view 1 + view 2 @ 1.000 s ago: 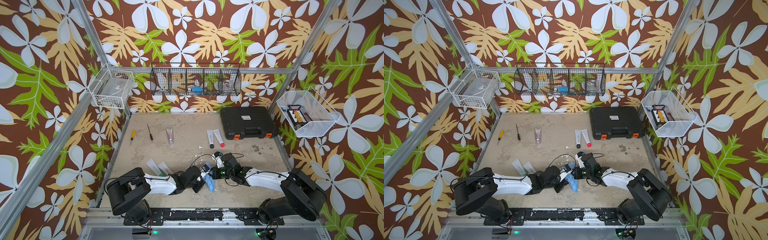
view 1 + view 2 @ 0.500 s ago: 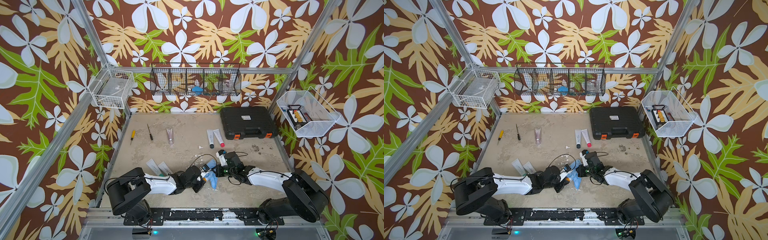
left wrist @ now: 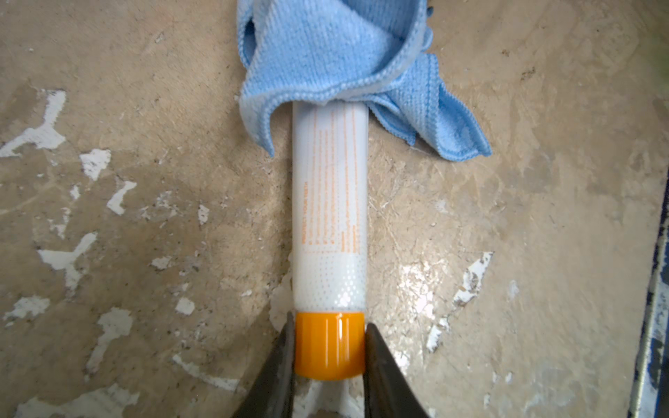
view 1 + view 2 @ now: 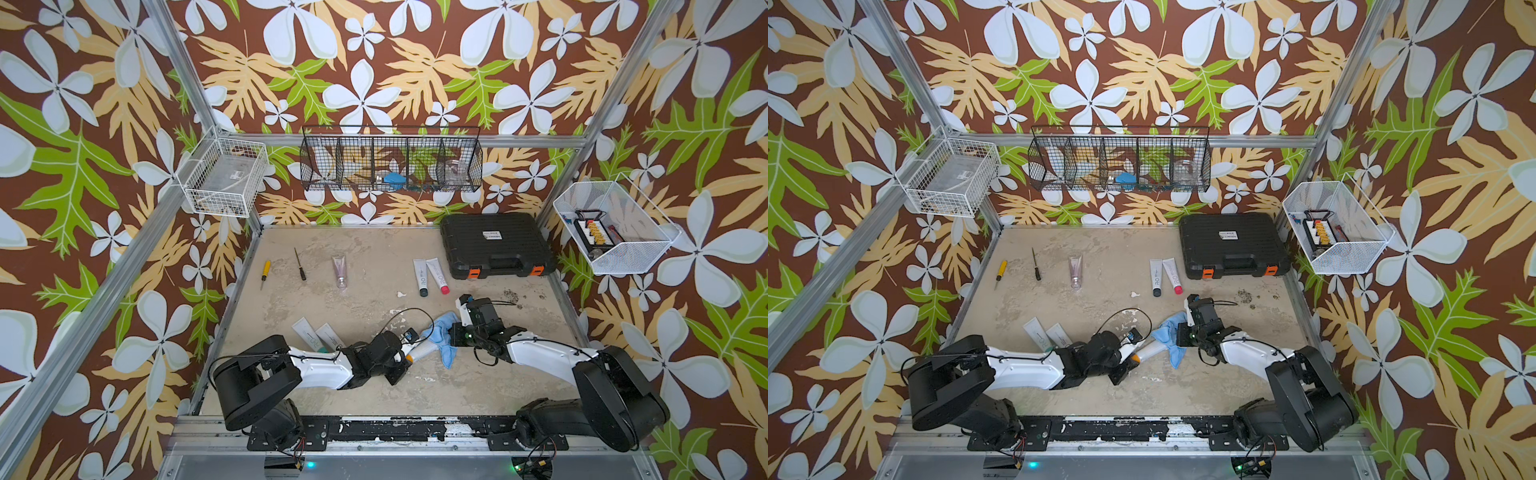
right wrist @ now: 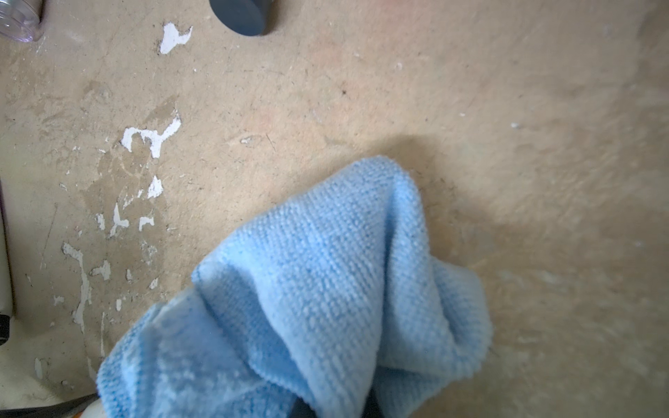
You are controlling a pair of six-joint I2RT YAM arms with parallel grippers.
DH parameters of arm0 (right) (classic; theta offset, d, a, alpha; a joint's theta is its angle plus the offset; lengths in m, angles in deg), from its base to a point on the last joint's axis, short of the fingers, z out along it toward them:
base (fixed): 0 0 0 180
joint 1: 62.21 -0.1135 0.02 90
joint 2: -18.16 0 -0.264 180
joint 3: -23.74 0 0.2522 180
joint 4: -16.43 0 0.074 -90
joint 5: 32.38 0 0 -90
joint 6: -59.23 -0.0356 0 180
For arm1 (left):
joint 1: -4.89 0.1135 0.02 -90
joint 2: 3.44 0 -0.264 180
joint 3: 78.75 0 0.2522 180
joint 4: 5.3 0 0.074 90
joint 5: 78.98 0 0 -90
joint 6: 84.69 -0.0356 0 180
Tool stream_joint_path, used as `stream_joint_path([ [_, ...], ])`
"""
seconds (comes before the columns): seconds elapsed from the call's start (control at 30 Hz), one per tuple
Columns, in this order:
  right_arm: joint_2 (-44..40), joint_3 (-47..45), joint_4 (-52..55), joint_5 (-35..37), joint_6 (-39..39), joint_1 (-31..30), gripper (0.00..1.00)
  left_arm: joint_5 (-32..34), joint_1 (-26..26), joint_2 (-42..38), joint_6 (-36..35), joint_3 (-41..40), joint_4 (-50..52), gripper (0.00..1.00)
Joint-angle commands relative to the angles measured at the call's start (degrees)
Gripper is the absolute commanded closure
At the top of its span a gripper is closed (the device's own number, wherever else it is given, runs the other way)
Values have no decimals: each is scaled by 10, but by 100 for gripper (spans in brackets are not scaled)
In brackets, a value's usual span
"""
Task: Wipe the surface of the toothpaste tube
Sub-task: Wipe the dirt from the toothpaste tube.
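A white toothpaste tube (image 3: 329,202) with an orange cap lies low over the table, seen in both top views (image 4: 422,351) (image 4: 1148,350). My left gripper (image 3: 328,324) is shut on the orange cap, one finger on each side. A blue cloth (image 3: 336,54) is draped over the tube's far end and hides it. My right gripper (image 5: 335,407) is shut on a bunch of the blue cloth (image 5: 325,289), and its fingers are mostly buried in the fabric. In a top view the right gripper (image 4: 451,334) sits just right of the cloth (image 4: 442,332).
Two more tubes (image 4: 432,274) lie behind the right gripper, beside a black case (image 4: 496,245). A pink tube (image 4: 340,270) and two screwdrivers (image 4: 264,272) lie at the back left. Two flat tubes (image 4: 318,336) rest by my left arm. Wire baskets hang on the walls.
My right gripper has drawn the cloth along the tube, away from the cap toward its far end, to the back right. The left gripper has kept its hold and place.
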Motion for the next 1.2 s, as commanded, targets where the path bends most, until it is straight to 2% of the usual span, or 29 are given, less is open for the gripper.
stream_joint_path([
  [0.0, 4, -3, 38, -11, 2, 0, 100, 4, 1, 1, 1, 3, 1, 79],
  [0.27, 7, -3, 27, -20, -21, -40, 100, 5, 1, 5, 1, 4, 1, 79],
  [0.57, 29, -3, -9, -34, -96, -146, 100, 18, 1, 6, 3, 5, 1, 79],
  [0.77, 37, -9, -46, -47, -144, -193, 100, 25, 1, 6, 4, 6, 1, 79],
  [1.17, 30, -8, -59, -36, -157, -215, 100, 32, 2, 6, 4, 6, 0, 79],
])
